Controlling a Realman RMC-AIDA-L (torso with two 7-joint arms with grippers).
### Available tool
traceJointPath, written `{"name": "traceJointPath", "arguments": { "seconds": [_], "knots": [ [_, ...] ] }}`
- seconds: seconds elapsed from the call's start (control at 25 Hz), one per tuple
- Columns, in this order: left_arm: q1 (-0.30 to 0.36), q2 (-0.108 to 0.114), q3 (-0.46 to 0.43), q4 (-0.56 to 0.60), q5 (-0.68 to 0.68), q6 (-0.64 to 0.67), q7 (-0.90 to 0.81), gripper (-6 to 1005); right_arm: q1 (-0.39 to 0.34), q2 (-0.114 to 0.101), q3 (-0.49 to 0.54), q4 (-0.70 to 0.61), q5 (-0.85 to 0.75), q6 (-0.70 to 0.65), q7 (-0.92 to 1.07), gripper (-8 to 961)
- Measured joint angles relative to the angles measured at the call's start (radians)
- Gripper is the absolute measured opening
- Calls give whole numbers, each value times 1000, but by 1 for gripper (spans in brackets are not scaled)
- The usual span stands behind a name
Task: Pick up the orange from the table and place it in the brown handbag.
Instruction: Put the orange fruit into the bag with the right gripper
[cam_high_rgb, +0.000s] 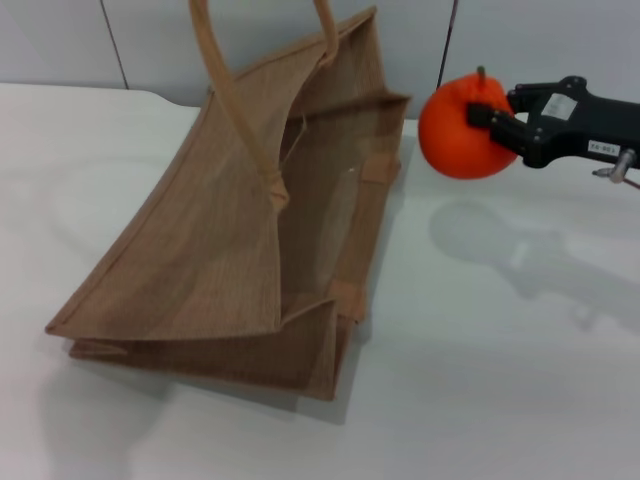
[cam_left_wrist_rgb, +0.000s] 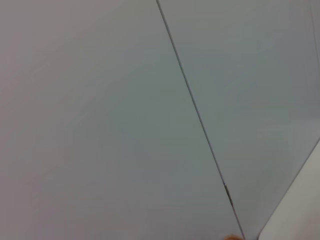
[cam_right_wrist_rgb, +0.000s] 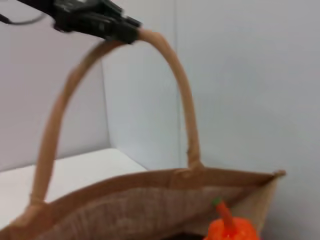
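Observation:
The brown handbag (cam_high_rgb: 230, 250) stands tilted on the white table (cam_high_rgb: 520, 380) with its mouth open toward the right. Its handles (cam_high_rgb: 240, 110) rise out of the top of the head view. In the right wrist view my left gripper (cam_right_wrist_rgb: 120, 30) is shut on the top of a handle (cam_right_wrist_rgb: 185, 100) and holds it up. My right gripper (cam_high_rgb: 492, 128) is shut on the orange (cam_high_rgb: 460, 125) and holds it in the air, just right of the bag's upper rim. The orange (cam_right_wrist_rgb: 231, 227) also shows in the right wrist view, close to the bag's rim (cam_right_wrist_rgb: 150, 210).
Grey wall panels (cam_high_rgb: 560, 40) stand behind the table's far edge. The left wrist view shows wall panels (cam_left_wrist_rgb: 125, 125) and a corner of the white table. The orange's shadow (cam_high_rgb: 480, 235) falls on bare tabletop right of the bag.

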Motion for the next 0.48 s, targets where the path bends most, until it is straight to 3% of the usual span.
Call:
{"name": "traceJointPath", "arguments": {
  "seconds": [0.48],
  "knots": [
    [-25,-3,3,-3,-9,10,-2,123,48,8,-38,111,10,1,-56,128]
  ]
}}
